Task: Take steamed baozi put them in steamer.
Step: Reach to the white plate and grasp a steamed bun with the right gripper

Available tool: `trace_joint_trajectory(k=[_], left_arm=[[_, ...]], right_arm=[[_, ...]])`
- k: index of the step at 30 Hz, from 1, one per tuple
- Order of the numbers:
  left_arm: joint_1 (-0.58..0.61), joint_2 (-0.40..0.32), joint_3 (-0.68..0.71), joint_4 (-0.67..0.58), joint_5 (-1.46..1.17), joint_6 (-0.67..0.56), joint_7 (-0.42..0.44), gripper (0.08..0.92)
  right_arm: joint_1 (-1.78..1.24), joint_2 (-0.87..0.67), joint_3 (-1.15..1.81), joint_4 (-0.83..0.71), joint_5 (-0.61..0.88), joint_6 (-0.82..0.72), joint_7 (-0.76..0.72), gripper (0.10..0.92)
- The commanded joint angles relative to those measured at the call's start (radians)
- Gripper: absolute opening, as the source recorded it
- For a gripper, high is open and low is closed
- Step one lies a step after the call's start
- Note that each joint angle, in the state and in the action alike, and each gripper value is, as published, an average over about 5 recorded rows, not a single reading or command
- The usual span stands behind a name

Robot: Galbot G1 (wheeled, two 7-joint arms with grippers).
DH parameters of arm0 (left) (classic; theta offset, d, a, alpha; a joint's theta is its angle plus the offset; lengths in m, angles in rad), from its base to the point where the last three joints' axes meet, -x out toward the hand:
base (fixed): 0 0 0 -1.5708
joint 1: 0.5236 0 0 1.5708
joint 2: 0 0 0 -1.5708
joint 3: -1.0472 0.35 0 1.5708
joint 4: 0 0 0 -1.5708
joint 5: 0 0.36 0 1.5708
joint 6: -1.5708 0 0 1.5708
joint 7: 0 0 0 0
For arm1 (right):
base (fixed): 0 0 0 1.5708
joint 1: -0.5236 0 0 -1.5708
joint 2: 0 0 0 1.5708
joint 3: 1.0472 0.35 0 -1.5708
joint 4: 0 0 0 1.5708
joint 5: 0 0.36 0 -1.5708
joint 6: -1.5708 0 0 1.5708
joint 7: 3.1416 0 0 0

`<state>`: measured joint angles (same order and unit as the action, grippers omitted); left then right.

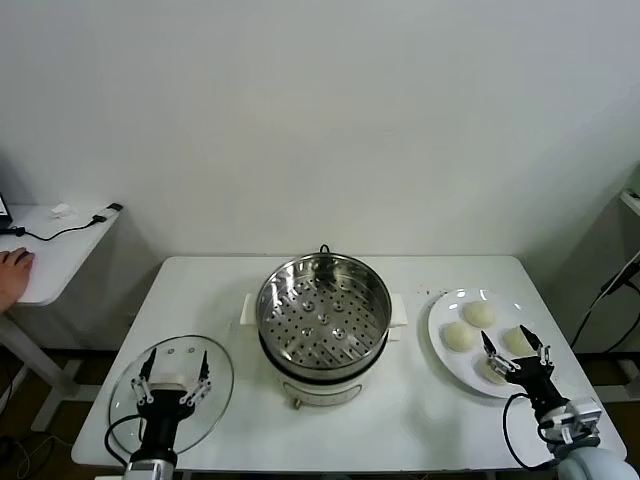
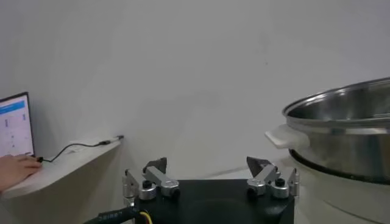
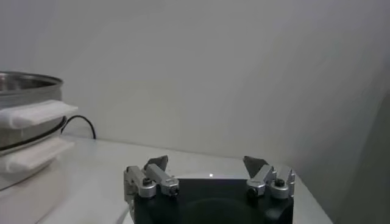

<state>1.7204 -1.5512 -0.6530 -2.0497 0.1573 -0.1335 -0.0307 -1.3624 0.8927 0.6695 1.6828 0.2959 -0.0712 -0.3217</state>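
Observation:
The steamer (image 1: 323, 310), a shiny steel basket with a perforated floor on a white pot base, stands mid-table and holds nothing. Several cream-white baozi (image 1: 479, 313) lie on a white plate (image 1: 436, 330) to its right. My right gripper (image 1: 515, 350) hangs open over the near side of that plate, partly covering the nearest bun (image 1: 493, 373); nothing is between its fingers. My left gripper (image 1: 177, 362) is open above the glass lid (image 1: 215, 400) at front left. In the wrist views, the left gripper (image 2: 208, 164) and the right gripper (image 3: 206, 163) both show spread, empty jaws beside the steamer (image 2: 347, 134) (image 3: 24, 115).
The glass lid with its white handle lies flat near the table's front left corner. A side table (image 1: 55, 250) at far left carries a cable, a laptop (image 2: 13, 125) and a person's hand (image 1: 12, 272). A white wall stands behind the table.

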Motion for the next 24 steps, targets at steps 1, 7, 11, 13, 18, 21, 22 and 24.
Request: trace_joint_trajectory(k=[1,7,11,13,18,21,22,24], left_arm=[[0.001,0.001,0.008,0.004,-0.004,-0.005,-0.004,0.823],[-0.009,-0.005,0.021,0.008,-0.004,-0.009,-0.006,0.823],[-0.019,-0.003,0.022,0.016,-0.005,-0.007,-0.006,0.823],[-0.020,0.001,0.020,0.020,-0.005,-0.007,-0.006,0.823],[-0.020,0.009,0.009,0.019,-0.009,-0.001,-0.006,0.823],[-0.019,0.011,0.007,0.016,-0.010,0.002,-0.006,0.823],[-0.018,0.011,0.007,0.016,-0.010,0.002,-0.006,0.823],[-0.015,0.011,0.007,0.017,-0.009,0.002,-0.006,0.823]], right_arm=[[0.151,-0.227,-0.072,-0.084,-0.093,-0.101,-0.160,0.823],[0.408,-0.526,-0.344,-0.259,-0.260,-0.081,-0.505,0.823],[0.714,-0.581,-0.628,-0.372,-0.373,-0.021,-0.676,0.823],[0.903,-0.562,-0.793,-0.445,-0.434,0.018,-0.739,0.823],[1.324,-0.472,-1.204,-0.609,-0.520,0.089,-0.855,0.823],[1.487,-0.399,-1.392,-0.703,-0.522,0.114,-0.889,0.823],[1.523,-0.371,-1.436,-0.736,-0.523,0.120,-0.896,0.823],[1.565,-0.315,-1.483,-0.796,-0.529,0.130,-0.906,0.823]])
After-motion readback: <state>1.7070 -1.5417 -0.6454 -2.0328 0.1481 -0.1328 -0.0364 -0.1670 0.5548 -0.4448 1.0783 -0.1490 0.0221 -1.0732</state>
